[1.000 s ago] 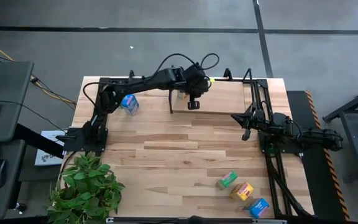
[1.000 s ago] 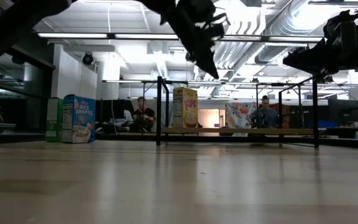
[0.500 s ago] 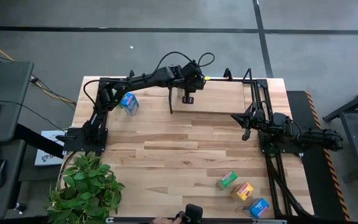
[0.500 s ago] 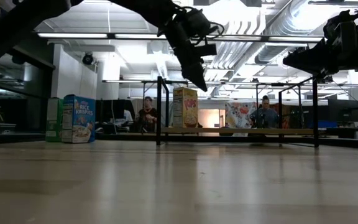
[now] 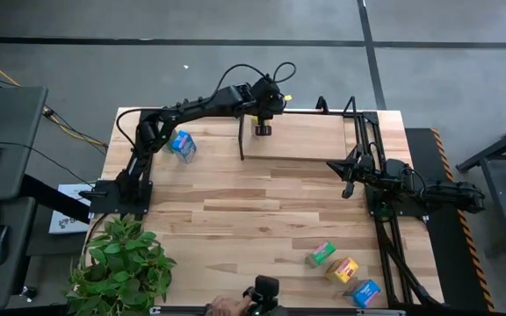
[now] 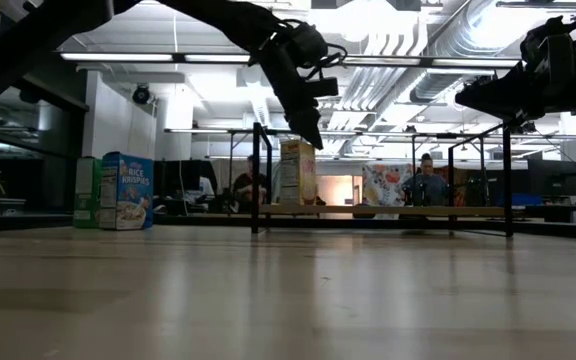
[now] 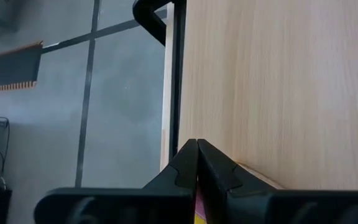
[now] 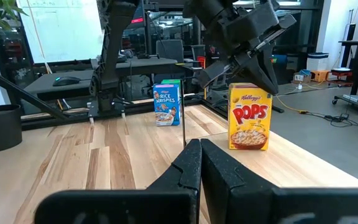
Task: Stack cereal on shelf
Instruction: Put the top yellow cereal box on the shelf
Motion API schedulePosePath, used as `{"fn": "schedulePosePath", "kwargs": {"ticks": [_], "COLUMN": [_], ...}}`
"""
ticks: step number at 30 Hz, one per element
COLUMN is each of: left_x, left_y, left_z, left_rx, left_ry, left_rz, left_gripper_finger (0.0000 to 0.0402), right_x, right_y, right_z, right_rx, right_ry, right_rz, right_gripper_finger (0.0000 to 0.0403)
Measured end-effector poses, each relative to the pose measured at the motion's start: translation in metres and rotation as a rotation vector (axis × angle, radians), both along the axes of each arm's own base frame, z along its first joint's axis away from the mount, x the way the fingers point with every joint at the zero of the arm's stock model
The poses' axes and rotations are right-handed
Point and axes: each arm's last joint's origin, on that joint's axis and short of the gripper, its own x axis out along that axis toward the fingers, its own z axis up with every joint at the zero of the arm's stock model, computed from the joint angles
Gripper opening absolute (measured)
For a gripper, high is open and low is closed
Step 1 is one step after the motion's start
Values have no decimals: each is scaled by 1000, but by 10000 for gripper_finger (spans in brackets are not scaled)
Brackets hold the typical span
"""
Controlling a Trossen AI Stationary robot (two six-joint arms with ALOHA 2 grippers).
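Observation:
A yellow Pops cereal box (image 8: pixel 250 118) stands upright on the shelf's wooden board (image 5: pixel 314 140), near its left end; it also shows in the low view (image 6: pixel 299 172). My left gripper (image 5: pixel 262 129) is shut right above it. A blue box (image 5: pixel 181 145) and a green box (image 6: pixel 88 192) stand on the table left of the shelf. Green (image 5: pixel 321 254), yellow-orange (image 5: pixel 342 269) and blue (image 5: pixel 366 292) boxes lie near the front right. My right gripper (image 5: pixel 334 165) is shut and empty, raised over the shelf's right end. My left gripper has its shut fingertips (image 8: pixel 267 82) at the top edge of the yellow box (image 8: pixel 253 87), coming from above on a slant. Whether they press on it or stand just clear, I cannot tell. The box stands on its base on the shelf board.
The shelf's black tube posts (image 6: pixel 256 178) rise at its corners. A potted plant (image 5: pixel 121 263) sits at the front left corner. A person's hand (image 5: pixel 227 307) with a dark object (image 5: pixel 263 294) shows at the near edge.
My left gripper has gone toward the table's far edge and a little left, ending over the yellow box. The box has turned slightly about its upright axis and now shows a narrow side in the low view. A person's hand has come in at the near edge.

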Motion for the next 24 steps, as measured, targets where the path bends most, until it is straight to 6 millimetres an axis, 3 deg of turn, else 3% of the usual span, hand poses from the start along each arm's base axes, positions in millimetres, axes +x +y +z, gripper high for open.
{"fn": "schedulePosePath", "kwargs": {"ticks": [17,24], "left_x": [-4,1], "left_y": [6,-4], "left_z": [1,8], "left_rx": [123,136], "left_ry": [69,39], "left_rz": [100,82], "left_gripper_finger": [0,0], "right_x": [0,0], "right_y": [0,0], "right_z": [0,0], "right_rx": [0,0], "right_ry": [0,0], "right_rz": [-1,0], "right_gripper_finger": [0,0]}}
